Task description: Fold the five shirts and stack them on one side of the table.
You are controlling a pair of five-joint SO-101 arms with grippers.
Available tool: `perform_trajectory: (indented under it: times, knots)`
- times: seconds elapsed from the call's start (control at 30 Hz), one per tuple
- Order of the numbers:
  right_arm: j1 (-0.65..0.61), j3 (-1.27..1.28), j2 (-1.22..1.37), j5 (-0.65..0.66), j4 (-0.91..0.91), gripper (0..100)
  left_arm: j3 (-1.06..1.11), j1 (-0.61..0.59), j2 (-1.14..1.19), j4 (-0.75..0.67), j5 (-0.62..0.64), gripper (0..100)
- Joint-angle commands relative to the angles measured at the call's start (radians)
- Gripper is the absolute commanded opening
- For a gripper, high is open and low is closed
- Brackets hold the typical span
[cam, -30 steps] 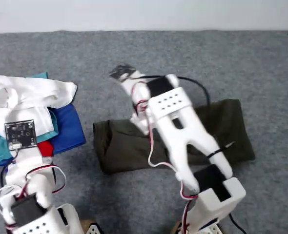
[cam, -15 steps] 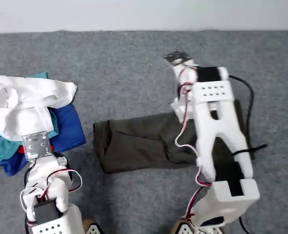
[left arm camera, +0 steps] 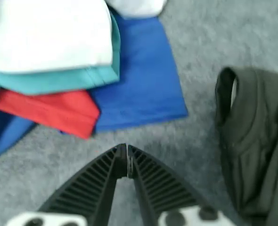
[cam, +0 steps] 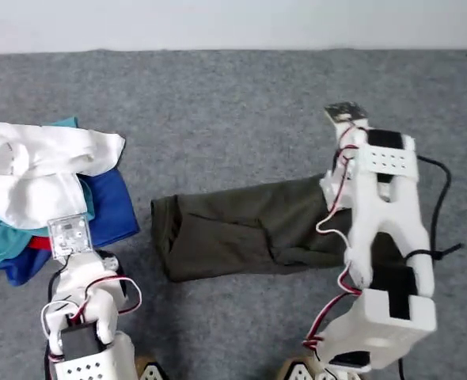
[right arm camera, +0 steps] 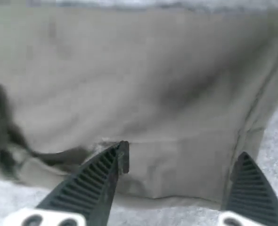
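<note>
Swinging rightward over the olive shirt [cam: 249,233], right fingers [right arm camera: 101,174] gape empty; left fingers [left arm camera: 106,174], pinched together, pulled back.

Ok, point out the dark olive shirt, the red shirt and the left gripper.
dark olive shirt [cam: 241,229], high view, middle of its folded body.
red shirt [left arm camera: 49,110], left wrist view, middle of its exposed part.
left gripper [left arm camera: 127,149], left wrist view, between its shut fingertips.

The table [cam: 218,95] is grey and speckled. The dark green shirt [cam: 241,229] is plain. The white shirt [left arm camera: 44,33], teal shirt [left arm camera: 49,80], red shirt [left arm camera: 49,110] and blue shirt [left arm camera: 139,89] are plain too. The left arm [cam: 83,293] and right arm [cam: 384,206] are white with black parts and red wires. The jaws are black.
</note>
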Motion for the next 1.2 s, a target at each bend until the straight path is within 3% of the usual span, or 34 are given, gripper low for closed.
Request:
perform_trajectory:
  times: [0.0, 0.3, 0.7, 0.8, 1.0, 1.17]
  knots:
    - [0.059, 0.009, -0.061, -0.003, -0.056, 34.4, -0.005, 0.008, -0.012, 0.021, 0.054, 1]
    - [0.116, 0.114, -0.016, 0.029, -0.259, 34.4, -0.005, 0.003, -0.012, 0.078, 0.339, 1]
    - [0.114, 0.055, 0.219, 0.025, -0.302, 33.7, -0.004, 0.008, -0.012, 0.087, 0.324, 1]
    - [0.111, 0.026, 0.231, 0.025, -0.282, 26.7, -0.004, 0.006, -0.012, 0.087, 0.324, 1]
    - [0.116, 0.009, 0.245, 0.025, -0.282, 3.2, -0.004, 0.006, -0.012, 0.087, 0.325, 1]
    - [0.119, 0.014, 0.240, 0.032, -0.282, 1.0, -0.004, 0.006, -0.012, 0.087, 0.325, 1]
